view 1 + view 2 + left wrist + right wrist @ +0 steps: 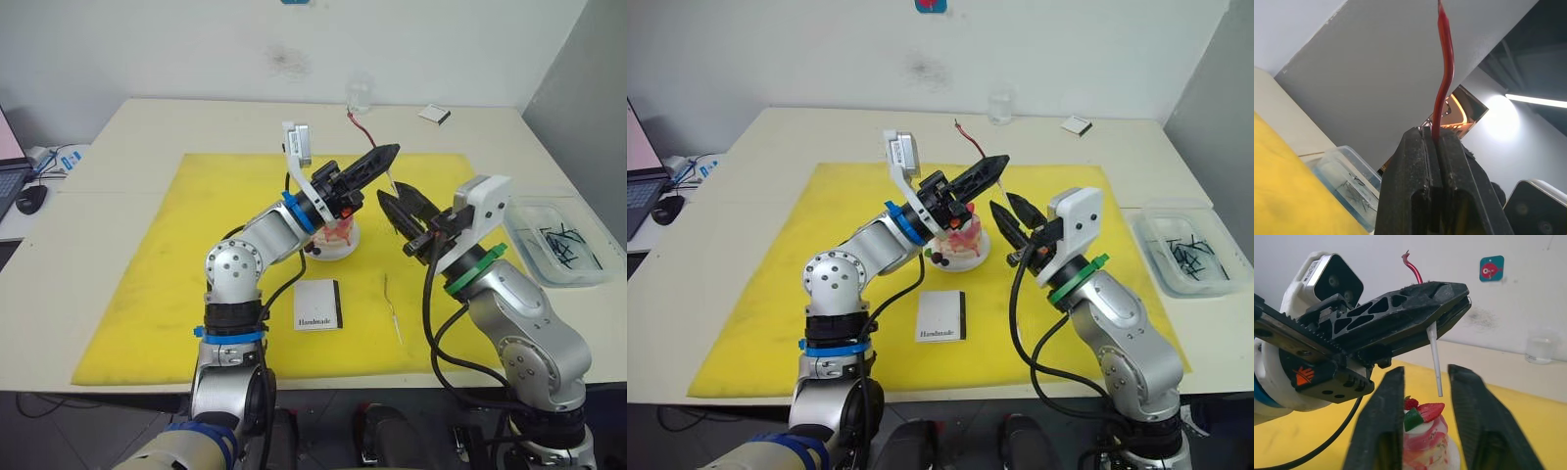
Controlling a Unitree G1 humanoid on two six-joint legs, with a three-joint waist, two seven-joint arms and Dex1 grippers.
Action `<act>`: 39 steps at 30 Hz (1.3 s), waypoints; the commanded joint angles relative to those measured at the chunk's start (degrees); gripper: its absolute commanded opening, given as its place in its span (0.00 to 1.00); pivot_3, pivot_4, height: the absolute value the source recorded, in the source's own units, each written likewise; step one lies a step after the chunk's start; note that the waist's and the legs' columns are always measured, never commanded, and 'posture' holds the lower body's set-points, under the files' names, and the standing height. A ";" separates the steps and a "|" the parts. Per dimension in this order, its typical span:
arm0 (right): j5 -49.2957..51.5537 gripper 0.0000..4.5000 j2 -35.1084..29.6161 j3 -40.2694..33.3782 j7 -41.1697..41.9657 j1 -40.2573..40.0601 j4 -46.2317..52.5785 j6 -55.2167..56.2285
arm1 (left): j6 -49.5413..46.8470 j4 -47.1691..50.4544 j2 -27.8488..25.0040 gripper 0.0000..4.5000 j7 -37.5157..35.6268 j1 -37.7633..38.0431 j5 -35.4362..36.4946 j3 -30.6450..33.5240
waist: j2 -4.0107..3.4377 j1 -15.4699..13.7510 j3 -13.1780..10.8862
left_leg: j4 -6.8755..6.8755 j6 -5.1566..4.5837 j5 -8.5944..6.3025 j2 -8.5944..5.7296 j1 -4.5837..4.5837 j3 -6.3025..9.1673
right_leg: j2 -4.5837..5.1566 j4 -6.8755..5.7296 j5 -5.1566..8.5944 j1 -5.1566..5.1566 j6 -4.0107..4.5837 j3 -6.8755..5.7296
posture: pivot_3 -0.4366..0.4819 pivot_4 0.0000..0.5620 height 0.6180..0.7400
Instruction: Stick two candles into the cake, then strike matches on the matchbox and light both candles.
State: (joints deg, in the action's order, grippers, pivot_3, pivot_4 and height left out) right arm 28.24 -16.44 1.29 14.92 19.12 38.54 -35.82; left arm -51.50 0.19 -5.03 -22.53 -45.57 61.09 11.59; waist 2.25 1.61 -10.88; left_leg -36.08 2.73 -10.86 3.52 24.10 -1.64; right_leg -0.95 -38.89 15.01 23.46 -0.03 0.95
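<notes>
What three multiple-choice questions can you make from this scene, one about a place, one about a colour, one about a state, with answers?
1. Where does the second candle lie?
A. in the clear tub
B. on the yellow mat, right of the matchbox
C. on the cake

2. What colour is the mat?
A. yellow
B. blue
C. grey

3. How do the left gripper's jaws stand?
A. wide open
B. shut on a candle
C. shut on a match

Answers:
1 B: the thin stick rests on the mat beside the matchbox.
2 A: it is yellow under the cake.
3 B: the held candle hangs pale stem down above the cake, before the open right gripper.
</notes>
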 commanded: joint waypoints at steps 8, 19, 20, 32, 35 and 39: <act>-4.13 1.00 -0.65 7.45 3.87 8.97 -7.68 -0.16 | 10.33 -5.80 -20.64 0.00 -14.42 -1.58 -15.36 -0.96 | -0.02 0.21 -0.01 | 0.15 0.00 0.00 0.08 -0.03 -0.05 | -0.05 0.00 0.02 0.10 0.03 0.01 | 0.48 0.27 1.00; -8.57 1.00 -0.90 11.32 7.65 10.77 -12.82 0.55 | 26.04 -10.80 -16.73 0.00 -18.12 4.27 -28.43 -5.43 | -0.01 -0.60 -0.01 | -0.01 0.01 0.00 -0.01 0.77 -0.14 | 0.17 0.11 -0.05 0.69 -0.08 0.00 | 0.48 0.27 1.00; -8.72 1.00 -1.01 11.24 7.80 10.52 -12.67 0.36 | 26.97 -11.61 -16.17 0.00 -18.10 4.30 -29.02 -5.43 | -0.01 -0.60 -0.01 | 0.00 0.01 0.00 -0.01 0.76 -0.12 | 0.15 0.11 -0.05 0.69 -0.08 0.01 | 0.48 0.27 1.00; -9.49 1.00 -1.22 10.50 7.29 8.52 -10.09 -1.71 | 30.51 -17.67 -13.75 0.00 -20.22 3.12 -31.63 -5.15 | 0.00 -0.13 -0.01 | -0.01 0.00 0.00 0.06 0.69 -0.06 | 0.02 -0.03 -0.05 0.68 -0.08 -0.02 | 0.48 0.27 1.00; -9.49 1.00 -1.32 10.28 7.17 8.17 -9.46 -2.28 | 30.97 -18.66 -13.06 0.00 -20.28 2.64 -31.84 -5.07 | -0.01 -0.13 -0.01 | -0.01 0.00 0.00 0.06 0.69 -0.06 | 0.02 -0.03 -0.05 0.68 -0.08 -0.02 | 0.48 0.27 1.00; -9.53 1.00 -1.53 9.86 7.13 7.96 -9.00 -2.78 | 30.42 -18.16 -12.62 0.00 -20.46 2.52 -31.81 -5.06 | 0.00 -0.12 -0.01 | -0.01 0.00 0.00 0.06 0.69 -0.05 | 0.02 -0.04 -0.05 0.68 -0.08 -0.03 | 0.48 0.27 1.00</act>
State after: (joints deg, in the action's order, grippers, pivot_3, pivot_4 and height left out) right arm 19.00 -17.75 12.49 22.27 27.03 26.62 -38.72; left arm -21.73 -19.14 -17.83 -42.29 -41.71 29.10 5.97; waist 2.24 1.48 -10.89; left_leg -36.10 2.73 -10.86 3.58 24.79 -1.69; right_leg -0.93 -38.93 14.96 24.14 -0.11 0.92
